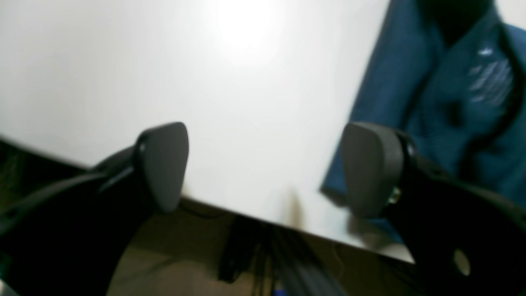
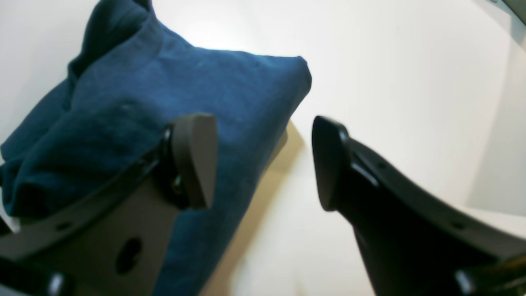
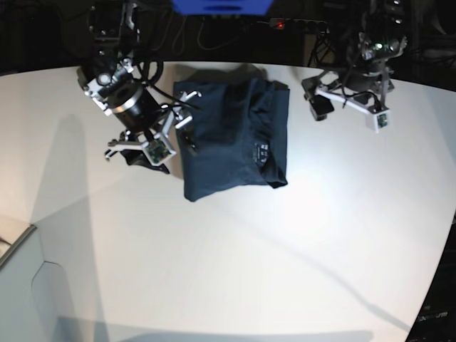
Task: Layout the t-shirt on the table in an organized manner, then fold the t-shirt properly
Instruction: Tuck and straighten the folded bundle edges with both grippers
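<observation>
**Shirt bunched, both pincers empty**

The shirt (image 3: 231, 135) is lying at the far middle of the worktop (image 3: 235, 271), rumpled into a rough block, so laying out looks unfinished and folding not begun. The right pincer (image 2: 263, 162) is hovering part open at its left edge, gripping nothing. The left pincer (image 1: 263, 168) is hanging fully open to the right, also empty. The left wrist view is showing the pale print large; the right wrist view is showing only plain cloth.

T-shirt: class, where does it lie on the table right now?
In the base view the t-shirt lies bunched near the table's far edge, between the two arms, closer to the right end effector.
</observation>
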Motion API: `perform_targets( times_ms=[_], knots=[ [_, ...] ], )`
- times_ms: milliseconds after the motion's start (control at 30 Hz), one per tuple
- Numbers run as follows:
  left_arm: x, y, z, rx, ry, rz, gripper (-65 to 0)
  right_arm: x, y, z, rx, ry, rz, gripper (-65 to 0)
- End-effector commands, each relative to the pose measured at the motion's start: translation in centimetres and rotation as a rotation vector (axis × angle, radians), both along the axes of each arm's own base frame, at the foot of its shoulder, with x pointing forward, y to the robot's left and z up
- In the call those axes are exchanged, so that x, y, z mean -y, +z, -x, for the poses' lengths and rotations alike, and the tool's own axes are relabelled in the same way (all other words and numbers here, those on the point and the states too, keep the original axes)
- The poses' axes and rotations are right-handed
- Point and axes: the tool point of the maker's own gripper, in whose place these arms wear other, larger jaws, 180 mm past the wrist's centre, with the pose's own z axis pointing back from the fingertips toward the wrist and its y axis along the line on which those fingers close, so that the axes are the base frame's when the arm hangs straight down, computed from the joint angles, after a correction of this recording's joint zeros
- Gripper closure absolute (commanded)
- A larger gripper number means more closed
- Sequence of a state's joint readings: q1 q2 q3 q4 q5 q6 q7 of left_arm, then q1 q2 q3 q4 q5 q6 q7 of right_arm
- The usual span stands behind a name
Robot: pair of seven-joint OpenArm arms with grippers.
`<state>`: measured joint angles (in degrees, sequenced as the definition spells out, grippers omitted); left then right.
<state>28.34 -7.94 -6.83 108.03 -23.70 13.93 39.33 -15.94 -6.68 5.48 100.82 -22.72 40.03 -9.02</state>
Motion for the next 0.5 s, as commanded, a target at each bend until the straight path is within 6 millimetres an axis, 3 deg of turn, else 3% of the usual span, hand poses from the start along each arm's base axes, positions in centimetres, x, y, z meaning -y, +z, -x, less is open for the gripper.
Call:
perform_targets(
  times_ms=[0, 133, 267, 367, 467],
  knots=[
    [1.1, 1.1, -0.9, 0.045, -0.019, 0.023, -56.7, -0.4, 1.4, -0.7, 0.049, 0.001, -0.030, -36.6],
    [5.5, 1.9, -3.0, 0.084, -0.110, 0.083, -56.7, -0.4, 1.5, -0.8, 0.051, 0.002, -0.032, -36.6],
    [9.4, 0.8, -3.8, 0.064, -0.162, 0.138, -56.7, -0.4, 1.4, -0.7, 0.050, 0.003, -0.031, -36.6],
    [10.8, -0.4, -4.3, 0.036, -0.168, 0.161, -56.7, -0.4, 1.3, -0.6, 0.046, 0.004, -0.027, -36.6],
    [10.8, -1.5, -4.1, 0.009, -0.164, 0.157, -56.7, -0.3, 1.2, -0.5, 0.043, 0.002, -0.025, -36.6]
  ],
)
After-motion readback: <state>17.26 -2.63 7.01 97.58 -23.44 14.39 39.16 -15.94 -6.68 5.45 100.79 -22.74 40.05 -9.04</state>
